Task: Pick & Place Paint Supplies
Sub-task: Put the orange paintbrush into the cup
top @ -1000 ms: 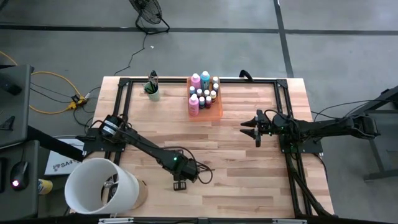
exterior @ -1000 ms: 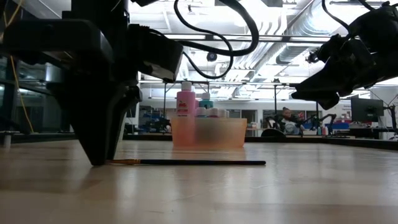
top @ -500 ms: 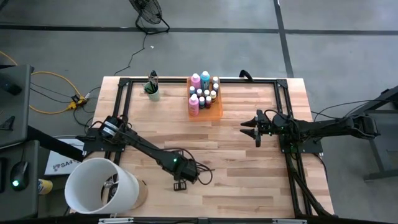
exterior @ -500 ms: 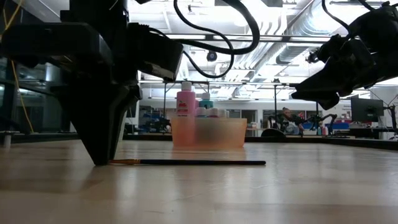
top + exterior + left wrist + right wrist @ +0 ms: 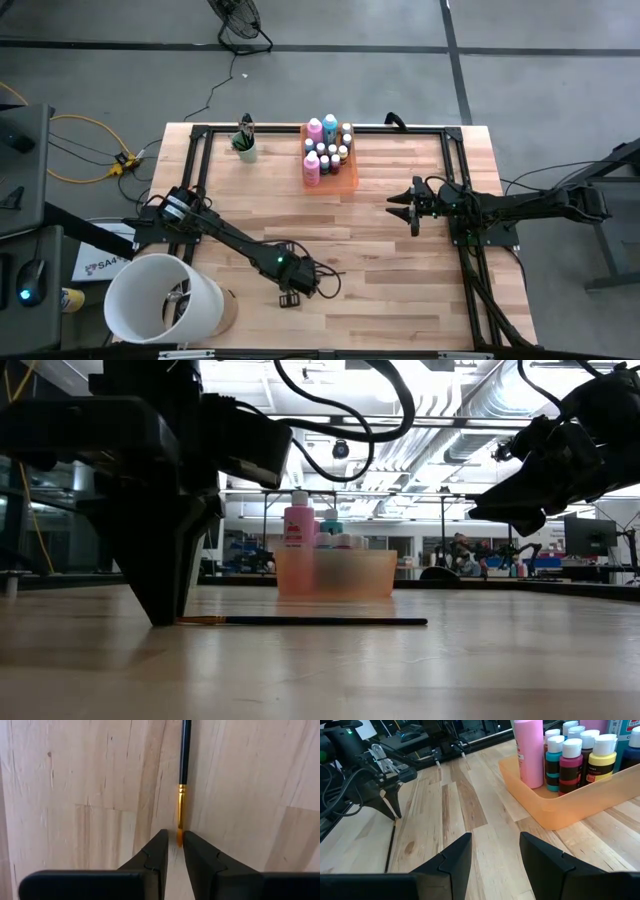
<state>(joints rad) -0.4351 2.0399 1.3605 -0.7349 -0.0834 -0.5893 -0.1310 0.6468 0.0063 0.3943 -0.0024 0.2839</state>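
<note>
We see the left claw (image 5: 172, 845) pressed down to the table (image 5: 400, 290) near its front edge, its 2 fingers (image 5: 152, 855) drawn almost together around the bristle tip of a brush (image 5: 183, 775) — the tip sits in the narrow gap between them, though we cannot tell whether the pads truly pinch it. The brush lies flat on the wood: a thin black handle, a gold metal collar, orange-tan bristles. In the low view it stretches level along the boards from the claw's point out toward the table's middle.

Around this claw the wood is bare on every side we can see, with wide room toward the middle. A big white bucket (image 5: 160, 300) stands off the front left corner.

The right claw (image 5: 402, 211) hangs above the right half of the table with a clear gap between its fingers, holding nothing.

Well apart, near the back edge, an orange tray (image 5: 345, 180) holds pink and teal bottles plus small dark bottles with pale caps — 1 tall pink bottle (image 5: 529, 750) stands at its end. Their labels are too small to read. A pale green cup (image 5: 245, 148) with dark brushes stands left of the tray. A black frame (image 5: 195, 160) rims the table.
</note>
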